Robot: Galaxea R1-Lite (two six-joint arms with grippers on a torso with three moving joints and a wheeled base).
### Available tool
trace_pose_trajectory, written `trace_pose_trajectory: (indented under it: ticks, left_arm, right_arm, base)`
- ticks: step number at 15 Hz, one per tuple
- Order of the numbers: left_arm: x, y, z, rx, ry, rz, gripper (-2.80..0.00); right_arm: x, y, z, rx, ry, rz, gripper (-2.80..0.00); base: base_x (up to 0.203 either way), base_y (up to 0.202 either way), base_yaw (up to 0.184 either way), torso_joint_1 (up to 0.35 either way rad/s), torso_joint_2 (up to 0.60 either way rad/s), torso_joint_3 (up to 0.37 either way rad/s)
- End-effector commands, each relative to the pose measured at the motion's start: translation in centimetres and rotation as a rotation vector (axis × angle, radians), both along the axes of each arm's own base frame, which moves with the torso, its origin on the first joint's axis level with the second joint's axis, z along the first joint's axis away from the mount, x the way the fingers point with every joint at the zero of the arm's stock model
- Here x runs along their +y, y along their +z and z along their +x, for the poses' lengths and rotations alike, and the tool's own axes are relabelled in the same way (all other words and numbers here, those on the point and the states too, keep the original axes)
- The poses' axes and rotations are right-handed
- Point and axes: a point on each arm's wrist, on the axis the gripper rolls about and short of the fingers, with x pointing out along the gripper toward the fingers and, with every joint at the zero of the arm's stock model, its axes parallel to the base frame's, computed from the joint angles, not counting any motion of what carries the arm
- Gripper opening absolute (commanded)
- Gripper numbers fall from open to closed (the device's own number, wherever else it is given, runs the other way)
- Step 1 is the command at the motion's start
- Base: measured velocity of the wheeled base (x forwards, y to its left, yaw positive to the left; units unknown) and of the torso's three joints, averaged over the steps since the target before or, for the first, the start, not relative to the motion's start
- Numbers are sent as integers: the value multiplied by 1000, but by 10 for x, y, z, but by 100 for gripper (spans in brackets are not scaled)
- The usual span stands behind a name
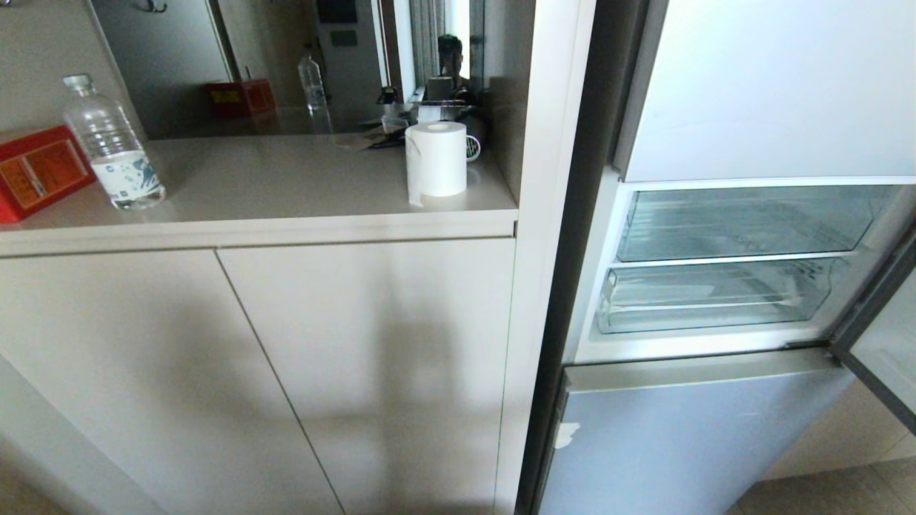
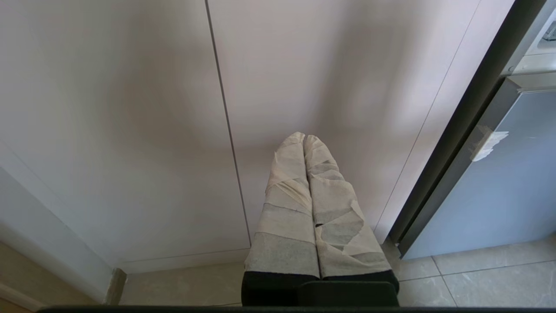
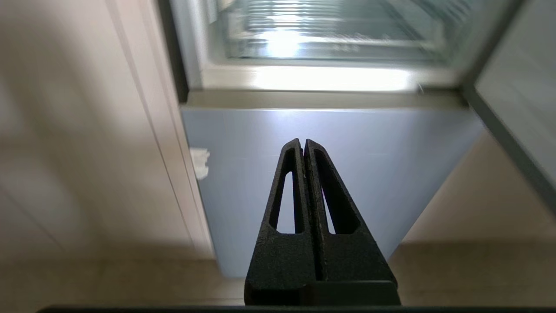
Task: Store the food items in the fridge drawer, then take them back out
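A: Nearest: left gripper (image 2: 304,138), tape-wrapped fingers pressed together, nothing held, hanging low before the beige cabinet doors (image 2: 173,108). Right gripper (image 3: 302,141), black fingers likewise pressed together and empty, facing the pale blue lower fridge door (image 3: 330,130).

B: Neither arm visible from the head. Step in hand?

A: Judged as the very start: nothing grasped, nothing stored. Beyond the grippers, open fridge compartment with two clear bins; lower one, the fridge drawer (image 1: 715,297), pushed in, apparently empty. Clear bin (image 1: 744,222) directly above it.

B: Next move?

A: Probably locating the food items first, then bringing one gripper up to the drawer's front lip, opened wide enough to hook and pull it.

B: Farther back?

A: Countertop (image 1: 286,186) with water bottle (image 1: 111,146), red box (image 1: 36,172) cut off at the frame edge, paper roll (image 1: 435,161); mirror behind, reflections hard to read.

B: Hidden?

A: Food items seen in no view. Open fridge door (image 1: 884,343) cropped at the right. Drawer interior blurred in the right wrist view.
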Motion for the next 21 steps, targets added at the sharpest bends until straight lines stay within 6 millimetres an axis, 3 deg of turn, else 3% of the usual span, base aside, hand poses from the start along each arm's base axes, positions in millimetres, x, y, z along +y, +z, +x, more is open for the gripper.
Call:
trace_pose_trajectory:
  ticks: [1, 4, 5, 7, 9, 12, 14, 18, 21]
  left_arm:
    - [0, 0, 0, 0, 0, 0, -280]
    - [0, 0, 0, 0, 0, 0, -280]
    - [0, 0, 0, 0, 0, 0, -280]
    - [0, 0, 0, 0, 0, 0, -280]
    - [0, 0, 0, 0, 0, 0, -280]
    - [0, 0, 0, 0, 0, 0, -280]
    - [0, 0, 0, 0, 0, 0, -280]
    - [0, 0, 0, 0, 0, 0, -280]
    - [0, 0, 0, 0, 0, 0, -280]
  right_arm:
    - [0, 0, 0, -2, -21, 46, -280]
    - [0, 2, 1, 27, -18, 20, -280]
    - [0, 11, 4, 50, -14, 28, -280]
    - [0, 42, 8, 57, 14, 83, -280]
    - [2, 72, 30, 155, 54, 156, -280]
    - [4, 96, 84, 320, 126, 229, -280]
    - [5, 96, 128, 407, 153, 254, -280]
    - [6, 69, 216, 474, 179, 272, -280]
    - [6, 43, 263, 457, 200, 234, -280]
  base:
    - [0, 0, 0, 0, 0, 0]
    - [0, 0, 0, 0, 0, 0]
    - [0, 0, 0, 0, 0, 0]
    - [0, 0, 0, 0, 0, 0]
    - [0, 0, 0, 0, 0, 0]
    - [0, 0, 0, 0, 0, 0]
    - [0, 0, 0, 0, 0, 0]
    - [0, 0, 0, 0, 0, 0]
    - [0, 0, 0, 0, 0, 0]
